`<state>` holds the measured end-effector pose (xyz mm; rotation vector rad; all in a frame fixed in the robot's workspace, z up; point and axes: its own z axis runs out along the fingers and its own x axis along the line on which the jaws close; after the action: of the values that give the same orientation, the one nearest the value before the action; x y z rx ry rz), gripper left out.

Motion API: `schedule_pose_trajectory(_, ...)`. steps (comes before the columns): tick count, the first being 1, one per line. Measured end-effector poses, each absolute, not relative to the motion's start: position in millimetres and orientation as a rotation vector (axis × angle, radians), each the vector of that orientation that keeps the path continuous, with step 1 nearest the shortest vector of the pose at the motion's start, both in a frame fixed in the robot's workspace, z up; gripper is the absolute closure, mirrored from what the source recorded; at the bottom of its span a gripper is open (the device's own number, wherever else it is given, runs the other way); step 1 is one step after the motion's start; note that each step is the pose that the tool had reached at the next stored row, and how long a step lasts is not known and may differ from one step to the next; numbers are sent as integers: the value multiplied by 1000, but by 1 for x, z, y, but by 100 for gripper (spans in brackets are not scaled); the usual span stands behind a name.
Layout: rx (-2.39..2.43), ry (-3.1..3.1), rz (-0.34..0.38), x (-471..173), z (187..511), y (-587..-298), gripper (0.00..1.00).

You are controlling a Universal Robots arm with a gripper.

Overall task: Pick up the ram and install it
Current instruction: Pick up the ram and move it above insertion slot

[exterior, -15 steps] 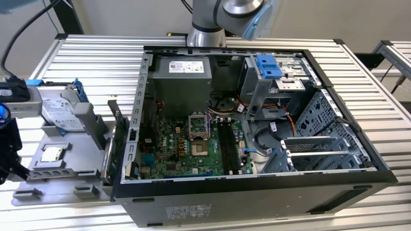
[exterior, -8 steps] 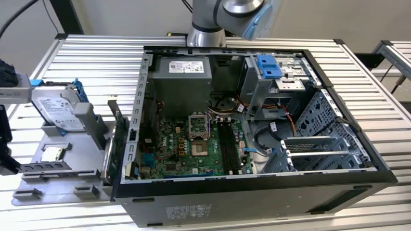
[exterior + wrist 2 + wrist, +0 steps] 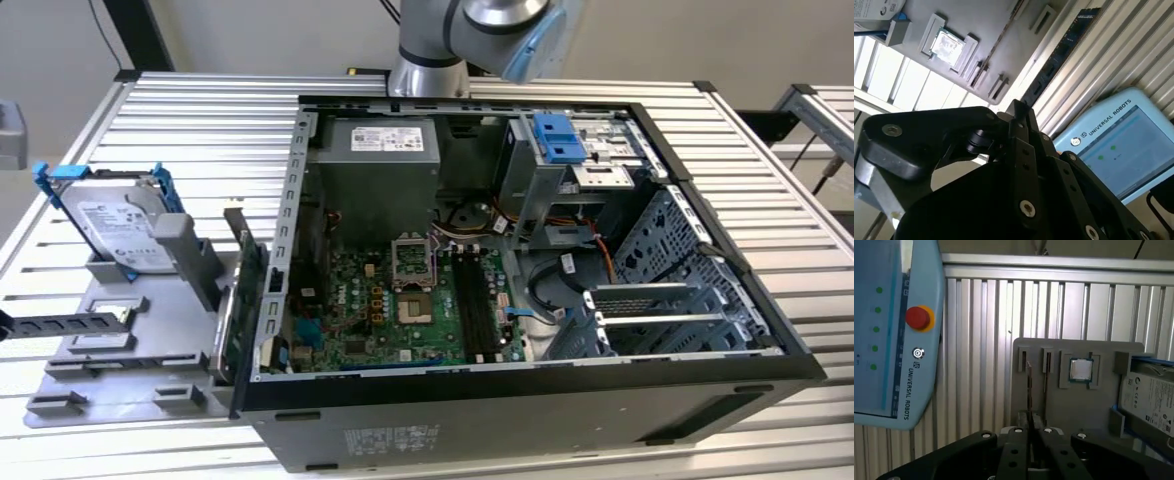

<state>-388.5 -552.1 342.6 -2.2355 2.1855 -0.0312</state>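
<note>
One claw (image 3: 1032, 432), fingers together, hangs apart from the ram (image 3: 1028, 382) standing in the gray tray (image 3: 1054, 405) on the table (image 3: 979, 365).

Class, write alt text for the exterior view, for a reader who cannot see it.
An open computer case lies on its side on a slatted metal table, its motherboard exposed, with the robot arm at the case's far side. At the exterior view's left, a grey tray holds an upright hard drive.

slatted metal table (image 3: 200, 108) | on it: open computer case (image 3: 534, 425); grey holder tray (image 3: 144, 342); blue pendant (image 3: 901, 340)
</note>
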Motion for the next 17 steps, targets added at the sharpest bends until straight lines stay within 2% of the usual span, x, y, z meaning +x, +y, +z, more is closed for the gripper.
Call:
schedule_pose_trajectory(9, -2211, 2205, -25, -388, 349, -552, 100)
schedule_pose_trajectory(17, -2208, 2207, -25, -388, 377, -552, 100)
